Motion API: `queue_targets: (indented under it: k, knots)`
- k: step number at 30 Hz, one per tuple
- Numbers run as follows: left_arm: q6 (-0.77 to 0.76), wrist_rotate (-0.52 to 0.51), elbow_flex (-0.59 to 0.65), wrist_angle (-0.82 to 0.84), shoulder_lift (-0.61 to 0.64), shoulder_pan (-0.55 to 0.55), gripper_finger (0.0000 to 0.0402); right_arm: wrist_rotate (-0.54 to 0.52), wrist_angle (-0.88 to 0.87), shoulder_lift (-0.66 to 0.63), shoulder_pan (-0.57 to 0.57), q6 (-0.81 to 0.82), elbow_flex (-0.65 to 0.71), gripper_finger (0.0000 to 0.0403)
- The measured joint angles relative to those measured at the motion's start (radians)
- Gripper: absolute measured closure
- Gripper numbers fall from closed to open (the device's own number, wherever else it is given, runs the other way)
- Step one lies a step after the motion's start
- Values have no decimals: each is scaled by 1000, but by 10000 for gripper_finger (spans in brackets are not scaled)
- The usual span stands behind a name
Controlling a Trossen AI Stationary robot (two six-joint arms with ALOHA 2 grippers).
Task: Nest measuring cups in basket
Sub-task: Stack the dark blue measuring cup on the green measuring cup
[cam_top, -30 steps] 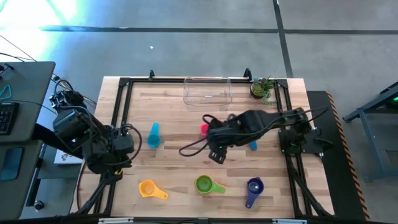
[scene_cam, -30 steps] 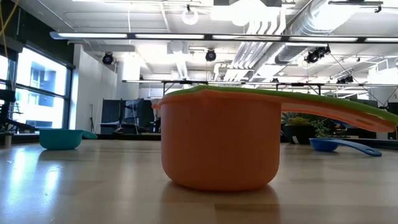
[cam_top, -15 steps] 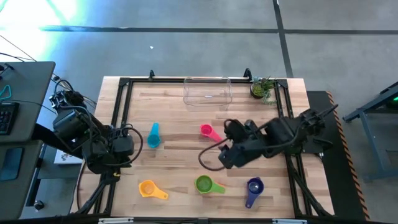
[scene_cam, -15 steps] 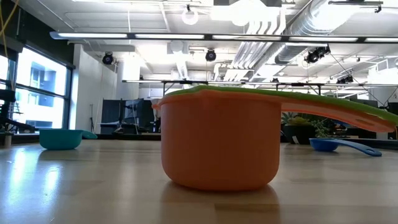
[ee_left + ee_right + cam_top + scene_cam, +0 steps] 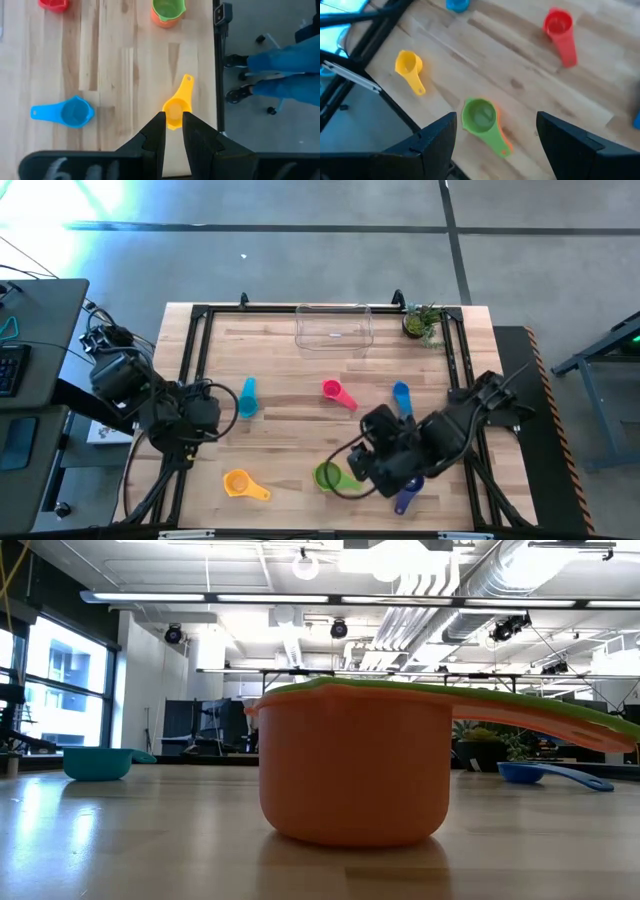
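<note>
Above the worktop's near edge, my right tool [image 5: 372, 467] hangs with its jaws spread wide and empty, the green cup [image 5: 480, 116] sitting in the orange cup on the wood directly between and beyond them. My left tool [image 5: 170, 131], fingers nearly together and empty, waits at the left side. If I descend off-centre, 1 finger could clip the rim and skid the cup away from the basket [image 5: 333, 328], well apart at the far edge.

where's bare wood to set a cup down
Free: the strip between the basket and the pink cup, and the left-front corner beside the yellow cup. Crowded: front right, where the open right gripper hangs over the green cup and purple cup.
</note>
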State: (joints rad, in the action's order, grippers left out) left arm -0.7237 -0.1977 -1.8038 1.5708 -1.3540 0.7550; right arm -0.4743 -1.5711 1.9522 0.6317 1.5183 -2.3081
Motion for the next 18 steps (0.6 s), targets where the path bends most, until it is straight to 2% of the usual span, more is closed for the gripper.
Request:
queue_targets:
  k: [6, 18]
  knots:
    - [76, 0, 0, 0, 0, -34, 346, 22, 0, 58, 31, 126, 0, 137]
    - [119, 0, 0, 0, 0, -97, 346, 160, 0, 178, 78, 302, 0, 137]
